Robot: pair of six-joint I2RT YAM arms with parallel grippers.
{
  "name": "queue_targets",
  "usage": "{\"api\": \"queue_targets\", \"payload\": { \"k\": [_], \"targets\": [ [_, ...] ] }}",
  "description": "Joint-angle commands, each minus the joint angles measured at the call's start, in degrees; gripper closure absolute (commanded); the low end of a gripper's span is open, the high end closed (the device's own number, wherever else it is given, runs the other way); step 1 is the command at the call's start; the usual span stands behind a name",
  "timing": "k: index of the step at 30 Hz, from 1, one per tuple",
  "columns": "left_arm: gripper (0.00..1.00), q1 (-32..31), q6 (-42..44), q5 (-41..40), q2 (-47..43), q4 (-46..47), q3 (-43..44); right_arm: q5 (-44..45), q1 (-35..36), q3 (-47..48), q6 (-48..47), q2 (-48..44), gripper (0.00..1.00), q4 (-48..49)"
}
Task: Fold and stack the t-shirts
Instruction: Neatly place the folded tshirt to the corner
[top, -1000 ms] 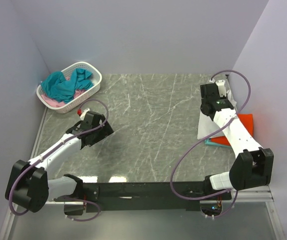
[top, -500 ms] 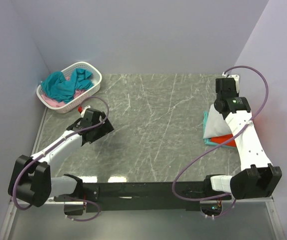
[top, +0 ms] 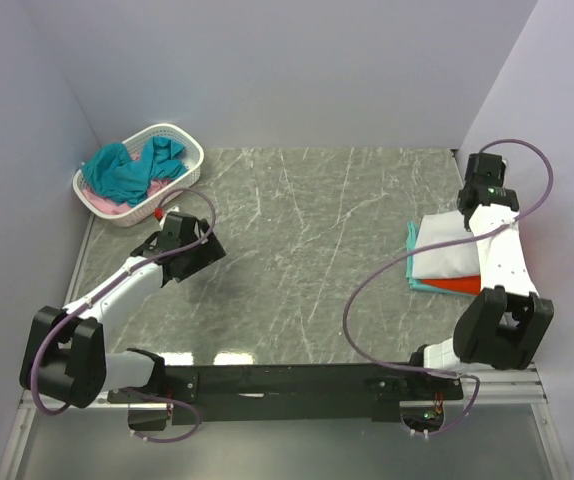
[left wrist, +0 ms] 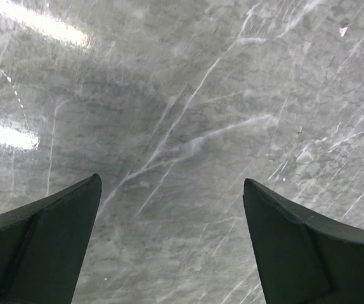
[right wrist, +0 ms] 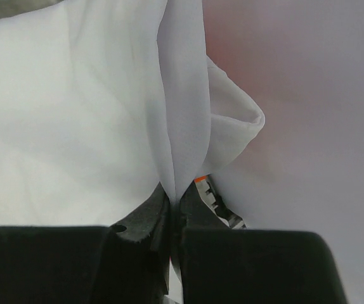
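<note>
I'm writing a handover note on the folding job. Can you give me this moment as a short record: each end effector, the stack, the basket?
left end effector: open, empty, over bare table
right end effector: shut on a fold of the white t-shirt
stack: white t-shirt on top, orange-red t-shirt and stacked teal t-shirt showing beneath
basket: far left corner, holding crumpled teal t-shirts over a pink t-shirt

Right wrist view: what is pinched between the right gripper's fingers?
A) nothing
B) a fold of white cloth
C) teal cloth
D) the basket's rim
B: the right gripper is shut on a fold of the white t-shirt, which rises from between its fingertips.
</note>
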Motion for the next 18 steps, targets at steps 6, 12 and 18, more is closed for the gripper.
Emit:
{"api": "queue_targets", "payload": {
  "k": [6, 12, 18],
  "targets": [
    [0.01, 1.0, 2.3, 2.4, -1.8, 3.2, 0.4, 1.9, -4.1, 0.4, -3.2, 7.4, 1.0, 6.8],
    [0.01, 1.4, 2.1, 2.7, -1.4, 3.1, 0.4, 6.5, -5.1, 1.2, 0.0, 11.8, 0.92, 7.9],
    [0.0, 1.6, 1.6, 1.7, -2.4, 2.5, 0.5, 10.1, -5.4, 2.7, 5.6, 13.6, 0.46, 3.6]
  ]
}}
